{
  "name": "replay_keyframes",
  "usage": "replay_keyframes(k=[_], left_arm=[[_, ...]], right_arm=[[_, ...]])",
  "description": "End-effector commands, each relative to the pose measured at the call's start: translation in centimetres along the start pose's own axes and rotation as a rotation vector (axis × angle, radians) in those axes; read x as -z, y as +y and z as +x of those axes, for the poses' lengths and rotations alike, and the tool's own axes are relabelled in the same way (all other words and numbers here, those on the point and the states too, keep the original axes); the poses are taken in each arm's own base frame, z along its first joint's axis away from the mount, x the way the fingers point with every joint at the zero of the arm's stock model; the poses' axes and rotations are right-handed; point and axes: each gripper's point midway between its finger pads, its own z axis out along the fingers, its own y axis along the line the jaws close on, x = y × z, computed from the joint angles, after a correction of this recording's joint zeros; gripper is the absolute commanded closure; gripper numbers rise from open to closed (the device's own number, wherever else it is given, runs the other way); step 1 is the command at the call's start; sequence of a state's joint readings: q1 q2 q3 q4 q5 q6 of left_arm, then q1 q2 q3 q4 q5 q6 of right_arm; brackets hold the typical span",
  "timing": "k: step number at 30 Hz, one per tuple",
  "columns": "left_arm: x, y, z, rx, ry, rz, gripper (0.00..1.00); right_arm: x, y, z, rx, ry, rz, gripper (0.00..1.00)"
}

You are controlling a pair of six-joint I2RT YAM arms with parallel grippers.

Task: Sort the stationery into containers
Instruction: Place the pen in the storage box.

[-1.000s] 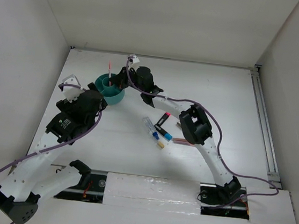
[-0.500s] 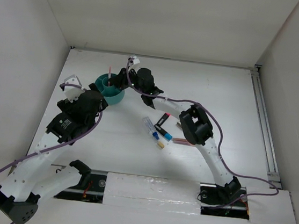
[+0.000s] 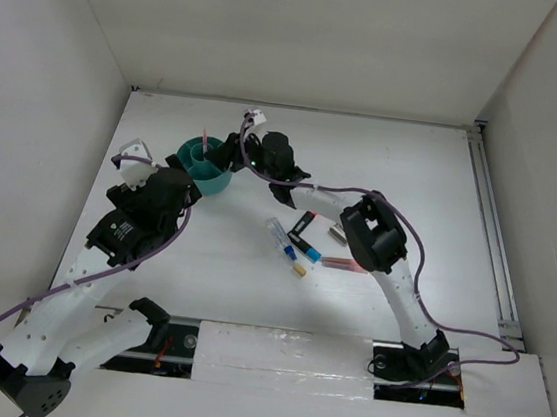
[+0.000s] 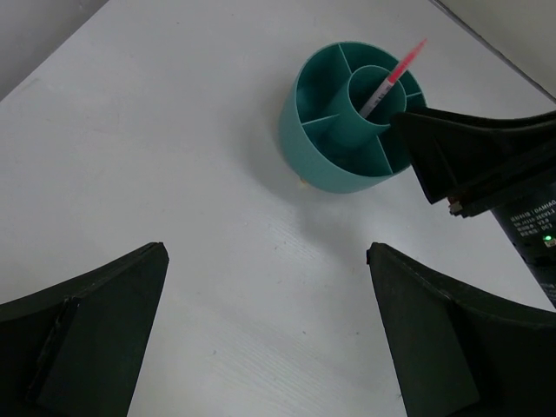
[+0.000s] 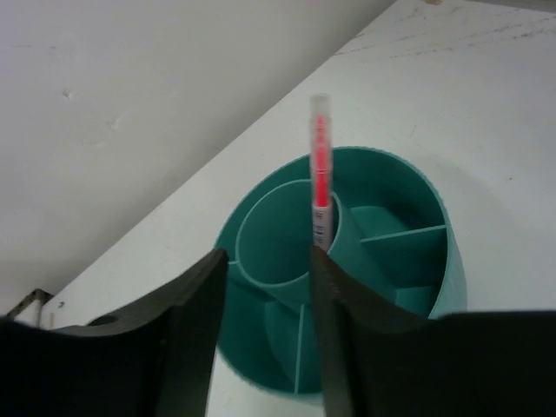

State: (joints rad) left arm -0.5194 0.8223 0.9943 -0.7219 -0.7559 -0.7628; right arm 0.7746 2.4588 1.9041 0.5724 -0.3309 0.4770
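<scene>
The teal container stands at the back left of the table. A thin pink-red pen stands upright in its centre tube, leaning on the rim. My right gripper hovers just right of the cup, open, with nothing between its fingers; the pen rises beyond them. My left gripper is wide open and holds nothing, over bare table short of the cup. More stationery lies mid-table: a clear-barrelled pen, a black marker with pink cap, a blue-capped piece, a tan block and a pink-red pen.
White walls close in the table at the back and on both sides. A metal rail runs along the right edge. The right arm's purple cable loops above the loose pens. The right gripper's body stands close beside the cup.
The right jaws have opened and let go of the pink-red pen, which now stands lower in the centre tube. The right wrist shifted slightly right. The left arm stayed still.
</scene>
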Motion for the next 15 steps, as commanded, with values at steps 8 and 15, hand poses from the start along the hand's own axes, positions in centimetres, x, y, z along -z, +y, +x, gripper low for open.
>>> replay_keyframes(k=[8, 15], left_arm=[[0.0, 0.0, -0.4, 0.008, -0.016, 0.006, 0.00], [0.2, 0.1, -0.6, 0.014, -0.020, 0.011, 0.00]], right_arm=[[6.0, 6.3, -10.9, 0.082, -0.221, 0.043, 0.01], [13.6, 0.9, -7.1, 0.061, 0.006, 0.473, 0.01]])
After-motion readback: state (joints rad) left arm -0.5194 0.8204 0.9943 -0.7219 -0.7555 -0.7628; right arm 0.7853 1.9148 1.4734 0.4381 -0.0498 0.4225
